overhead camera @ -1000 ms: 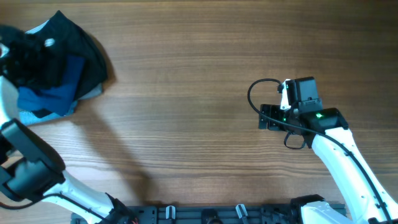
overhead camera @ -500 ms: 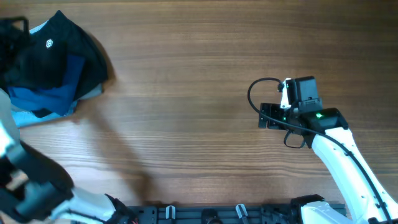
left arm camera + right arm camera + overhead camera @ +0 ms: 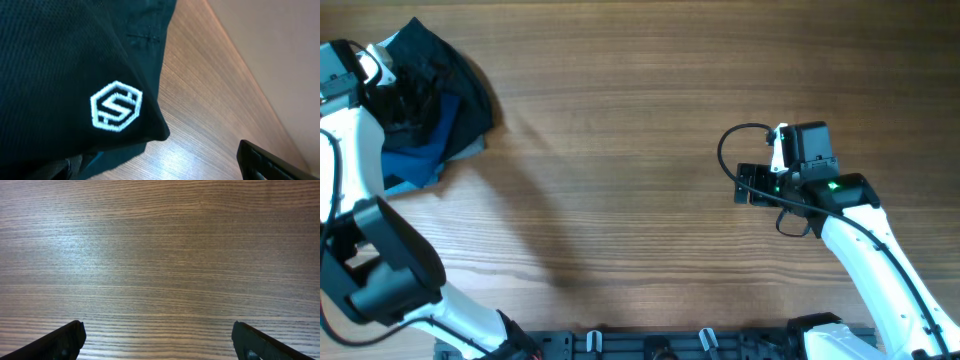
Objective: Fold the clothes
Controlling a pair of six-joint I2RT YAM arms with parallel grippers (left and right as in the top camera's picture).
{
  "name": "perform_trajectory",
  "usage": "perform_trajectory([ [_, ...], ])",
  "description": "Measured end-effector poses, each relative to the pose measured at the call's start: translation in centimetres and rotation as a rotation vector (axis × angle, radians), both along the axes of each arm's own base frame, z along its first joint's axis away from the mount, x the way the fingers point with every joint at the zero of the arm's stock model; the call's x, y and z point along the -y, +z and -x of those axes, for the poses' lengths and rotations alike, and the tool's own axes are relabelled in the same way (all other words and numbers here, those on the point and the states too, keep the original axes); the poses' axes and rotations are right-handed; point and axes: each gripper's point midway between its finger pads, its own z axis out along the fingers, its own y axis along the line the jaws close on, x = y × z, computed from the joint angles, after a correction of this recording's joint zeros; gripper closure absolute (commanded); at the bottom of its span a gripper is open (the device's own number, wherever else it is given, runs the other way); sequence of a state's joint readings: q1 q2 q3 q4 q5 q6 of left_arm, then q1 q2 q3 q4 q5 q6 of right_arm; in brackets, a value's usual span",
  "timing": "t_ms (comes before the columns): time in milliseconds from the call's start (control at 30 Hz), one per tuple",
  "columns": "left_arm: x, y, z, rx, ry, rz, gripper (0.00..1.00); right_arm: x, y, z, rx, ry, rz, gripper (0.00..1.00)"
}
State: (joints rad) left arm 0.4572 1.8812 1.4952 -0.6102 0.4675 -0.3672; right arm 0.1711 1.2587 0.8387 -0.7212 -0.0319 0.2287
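Observation:
The black garment point(image 3: 470, 85) lies crumpled on top of a pile at the table's far left corner. In the left wrist view it point(image 3: 60, 60) fills the left half, and its white hexagon logo point(image 3: 116, 106) faces the camera. My left gripper point(image 3: 408, 95) hovers right over the garment, jaws open. Only its right finger point(image 3: 265, 162) shows; the other is hidden against the dark fabric. My right gripper point(image 3: 752, 187) is open and empty over bare wood at the right, seen also in the right wrist view point(image 3: 160, 342).
A bright blue garment point(image 3: 415, 160) and a light blue cloth point(image 3: 472, 150) lie under the black one in the same pile. The wooden table point(image 3: 620, 180) stretches between the two arms. The table's far edge runs close behind the pile point(image 3: 240, 65).
My left arm has swung in from the left edge to over the pile, and it now covers the logo in the overhead view. The right arm has not moved.

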Motion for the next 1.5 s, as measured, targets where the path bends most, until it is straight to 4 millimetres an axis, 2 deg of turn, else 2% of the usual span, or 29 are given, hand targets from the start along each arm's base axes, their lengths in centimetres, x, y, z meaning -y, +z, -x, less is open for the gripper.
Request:
perform_trajectory([
  [133, 1.1, -1.6, -0.7, 0.004, -0.050, 0.074, 0.00, 0.0, 0.0, 0.0, 0.000, 0.000, 0.000, 0.01],
  [267, 1.8, -0.4, -1.7, 0.082, -0.095, 0.109, 0.00, 0.0, 0.0, 0.0, 0.002, 0.017, 0.008, 0.01],
  [367, 2.3, 1.1, -1.7, 0.120, -0.112, 0.108, 0.00, 0.0, 0.0, 0.0, 0.003, 0.024, 0.010, 0.00],
  [467, 3.8, 4.9, -1.4, 0.187, -0.144, 0.072, 0.00, -0.4, 0.3, -0.5, 0.024, 0.031, -0.009, 0.00],
  [500, 5.7, 6.9, -1.0, 0.210, -0.178, 0.054, 0.00, -0.8, 0.6, -0.9, 0.046, 0.040, -0.030, 0.00],
  [567, 9.1, 8.6, -0.3, 0.216, -0.247, 0.026, 0.00, -1.5, 1.1, -1.7, 0.081, 0.057, -0.064, 0.00],
  [600, 10.5, 8.8, 0.1, 0.202, -0.276, 0.013, 0.00, -1.8, 1.3, -2.1, 0.100, 0.064, -0.076, 0.00],
  [633, 11.9, 8.6, 0.5, 0.180, -0.304, -0.001, 0.00, -2.1, 1.7, -2.4, 0.119, 0.075, -0.094, 0.00],
  [667, 14.0, 7.8, 1.3, 0.129, -0.349, -0.026, 0.00, -2.3, 1.9, -2.5, 0.124, 0.087, -0.110, 0.00],
  [700, 16.2, 6.3, 2.3, 0.052, -0.395, -0.055, 0.00, -2.4, 2.3, -2.7, 0.130, 0.101, -0.135, 0.00],
  [733, 17.3, 5.3, 3.3, -0.006, -0.419, -0.074, 0.00, -2.2, 2.6, -2.7, 0.127, 0.106, -0.152, 0.00],
  [767, 18.4, 3.5, 5.2, -0.116, -0.446, -0.118, 0.00, -1.2, 3.9, -2.9, 0.123, 0.083, -0.181, 0.00],
  [800, 18.5, 3.0, 5.9, -0.156, -0.450, -0.145, 0.00, -0.5, 4.9, -3.6, 0.149, 0.070, -0.187, 0.00],
  [933, 17.1, 0.6, 12.8, -0.481, -0.447, -0.179, 0.00, 0.6, 5.7, -1.3, 0.028, 0.036, -0.206, 0.00],
  [1033, 15.7, 0.3, 15.4, -0.594, -0.424, -0.178, 0.00, 0.5, 4.8, 1.1, -0.076, 0.037, -0.209, 0.00],
  [1067, 15.2, 0.3, 15.8, -0.615, -0.413, -0.179, 0.00, 0.5, 4.5, 2.1, -0.119, 0.036, -0.209, 0.00],
  [1133, 14.4, 0.3, 16.4, -0.639, -0.392, -0.179, 0.00, 0.5, 4.5, 2.7, -0.138, 0.034, -0.209, 0.00],
  [1200, 13.9, 0.7, 16.2, -0.590, -0.381, -0.203, 0.00, 0.5, 5.5, 3.1, -0.089, 0.039, -0.207, 0.00],
  [1267, 13.9, 1.9, 16.7, -0.509, -0.371, -0.231, 0.00, 0.8, 7.0, 3.6, -0.001, 0.033, -0.190, 0.00],
  [1333, 13.8, 3.8, 17.5, -0.348, -0.344, -0.282, 0.00, 1.2, 9.2, 4.2, 0.140, 0.032, -0.169, 0.00],
  [1433, 13.9, 6.7, 19.3, -0.063, -0.291, -0.353, 0.00, 1.9, 12.2, 5.7, 0.349, 0.010, -0.135, 0.00],
  [1500, 14.1, 7.3, 21.3, 0.055, -0.261, -0.375, 0.00, 2.4, 13.5, 6.8, 0.438, -0.015, -0.121, 0.00],
])
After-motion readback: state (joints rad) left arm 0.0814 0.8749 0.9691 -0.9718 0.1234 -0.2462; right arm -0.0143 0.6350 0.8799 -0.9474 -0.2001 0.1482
